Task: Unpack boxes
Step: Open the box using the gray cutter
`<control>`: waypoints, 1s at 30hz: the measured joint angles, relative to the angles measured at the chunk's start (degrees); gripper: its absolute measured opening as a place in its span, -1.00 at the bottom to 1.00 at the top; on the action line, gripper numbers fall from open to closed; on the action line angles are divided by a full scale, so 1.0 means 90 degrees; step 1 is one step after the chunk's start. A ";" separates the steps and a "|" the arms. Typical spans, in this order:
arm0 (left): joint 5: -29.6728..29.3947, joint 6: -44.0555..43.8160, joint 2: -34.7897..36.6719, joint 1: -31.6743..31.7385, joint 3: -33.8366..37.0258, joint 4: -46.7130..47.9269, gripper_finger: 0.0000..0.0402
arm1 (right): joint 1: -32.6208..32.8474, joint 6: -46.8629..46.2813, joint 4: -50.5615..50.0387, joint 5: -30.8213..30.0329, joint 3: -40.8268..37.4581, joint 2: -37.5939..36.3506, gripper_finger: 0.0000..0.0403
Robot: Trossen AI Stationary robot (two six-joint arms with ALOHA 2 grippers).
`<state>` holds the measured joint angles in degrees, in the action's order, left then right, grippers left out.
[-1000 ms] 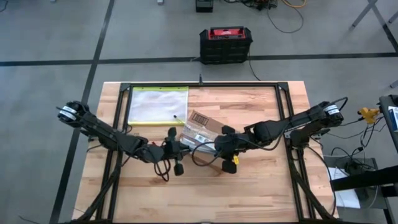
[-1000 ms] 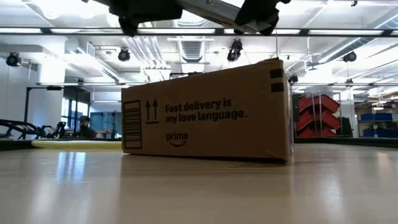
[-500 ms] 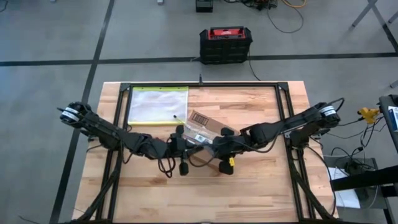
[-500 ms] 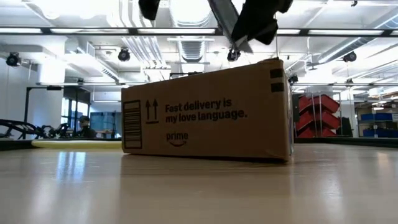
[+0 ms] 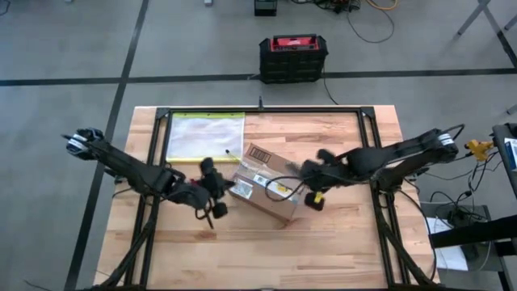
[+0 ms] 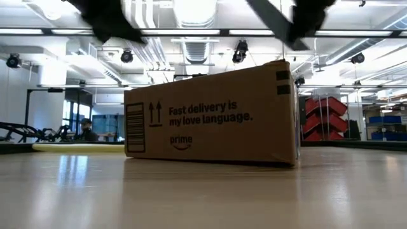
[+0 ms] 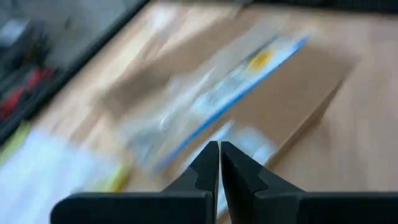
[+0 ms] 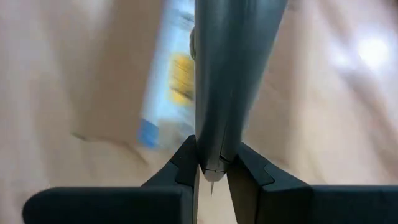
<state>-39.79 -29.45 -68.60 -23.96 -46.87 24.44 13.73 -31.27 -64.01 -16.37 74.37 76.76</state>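
Sitting near the table's (image 5: 347, 242) middle, askew to its edges, the brown cardboard box (image 5: 262, 190) carries white labels on top; only the low view shows its printed side, arrows and slogan; left gripper (image 5: 216, 187), fingers pressed together, hangs beside it; right gripper (image 8: 211, 171) pinches a grey blade-like tool (image 8: 233, 68).

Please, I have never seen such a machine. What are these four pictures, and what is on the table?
It is a robot with two dark arms at a wooden table. One camera looks down from above, one sits at table height, and one rides on each wrist. A cardboard box lies mid-table, a clear pouch behind it. The left gripper, jaws shut and empty, is beside the box. The right gripper holds a grey blade-like tool in its jaws.
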 joint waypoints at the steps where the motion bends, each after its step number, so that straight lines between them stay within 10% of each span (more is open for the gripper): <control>1: -0.0063 -0.0358 0.0059 -0.0004 0.0223 0.0146 -0.99 | -0.0049 -0.0135 -0.0306 -0.0091 -0.0010 -0.0101 -0.82; 14: -0.0114 -0.1066 -0.0153 0.0390 0.2777 -0.1955 -0.99 | -0.0893 -0.0187 -0.0351 0.0308 -0.0599 0.0048 -0.82; 30: 0.2208 0.1847 -0.0674 0.1692 0.3189 -0.5298 -1.00 | 0.0642 -0.2471 0.1621 0.1044 -0.2306 0.0146 -0.82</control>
<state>-19.92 -12.83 -74.67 -8.73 -18.17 -23.24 19.51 -53.51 -49.42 -6.97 53.62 78.08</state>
